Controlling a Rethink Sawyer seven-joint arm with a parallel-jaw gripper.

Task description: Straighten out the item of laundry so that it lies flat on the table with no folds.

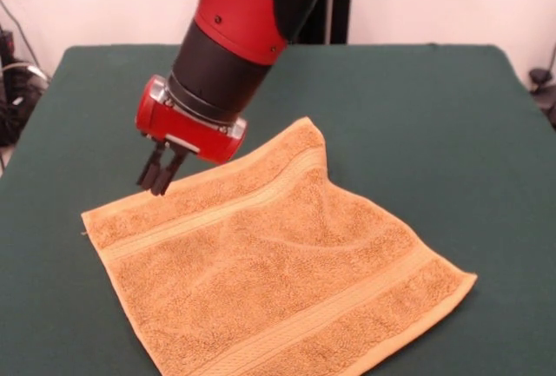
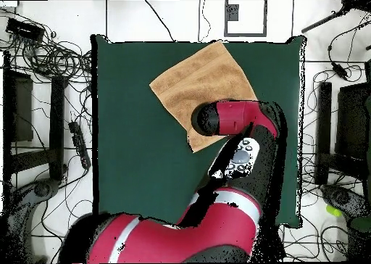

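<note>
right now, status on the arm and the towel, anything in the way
Gripper jaws shut, empty, tips at the towel's far edge. Orange-tan towel spread on the green table, mostly flat, slight rise near one corner. Nothing in the way.

Towel (image 1: 278, 280) looped terry cloth w/ flat bands; table (image 1: 417, 115) matt felt.

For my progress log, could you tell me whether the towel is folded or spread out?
Mostly spread: the towel lies open on the table, both woven bands showing, though the far edge looks slightly rumpled.

Closed claw (image 1: 159, 174) just above spread towel's (image 1: 278, 263) far edge on table (image 1: 417, 124).
</note>
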